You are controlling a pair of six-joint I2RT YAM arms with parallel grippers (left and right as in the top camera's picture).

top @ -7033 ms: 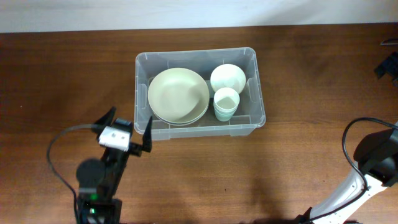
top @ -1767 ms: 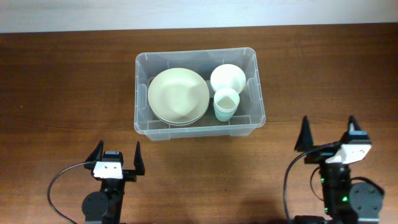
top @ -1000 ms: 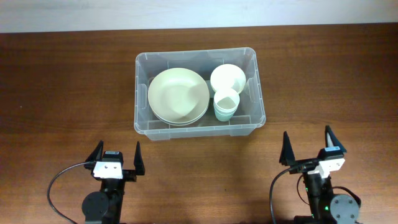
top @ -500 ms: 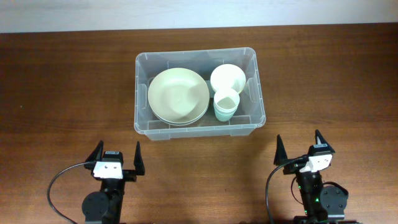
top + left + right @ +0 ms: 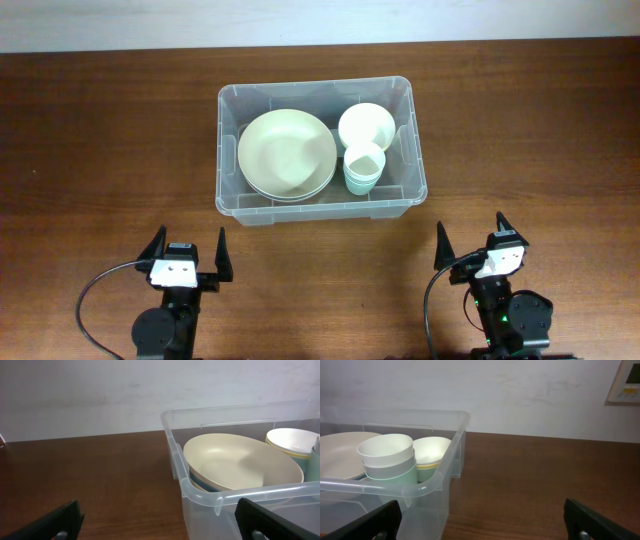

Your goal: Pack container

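At the middle of the table [image 5: 100,130]: we find the container [image 5: 318,208], a clear rectangular bin with rounded corners. It stands upright, with its long sides running left to right in the overhead view.
Container, left part: we see a stack of wide pale plates [image 5: 287,152]. The top one is cream, and the left wrist view shows a blue-grey edge beneath it.
Container, far right corner: we see a white bowl [image 5: 366,124]. In the right wrist view it sits in a second bowl with a yellowish rim.
Container, near right part: we see stacked cups [image 5: 364,165], white over pale green, just in front of the bowl. We cannot tell whether they touch it.
Left gripper [image 5: 190,238]: it hovers near the table's front edge, in front of the container's left end and well apart from it. Its fingers are spread wide with nothing between them.
Right gripper [image 5: 470,222]: it sits near the front edge, just past the container's right end and apart from it. Its fingers are equally wide and hold nothing.
Wrist views: we see only dark fingertips in the bottom corners of each, with a container corner framed between them.
Cable [image 5: 92,292]: a black loop curves out beside the left arm.
Wall panel [image 5: 628,380]: a pale unit hangs on the wall at the upper right of the right wrist view.
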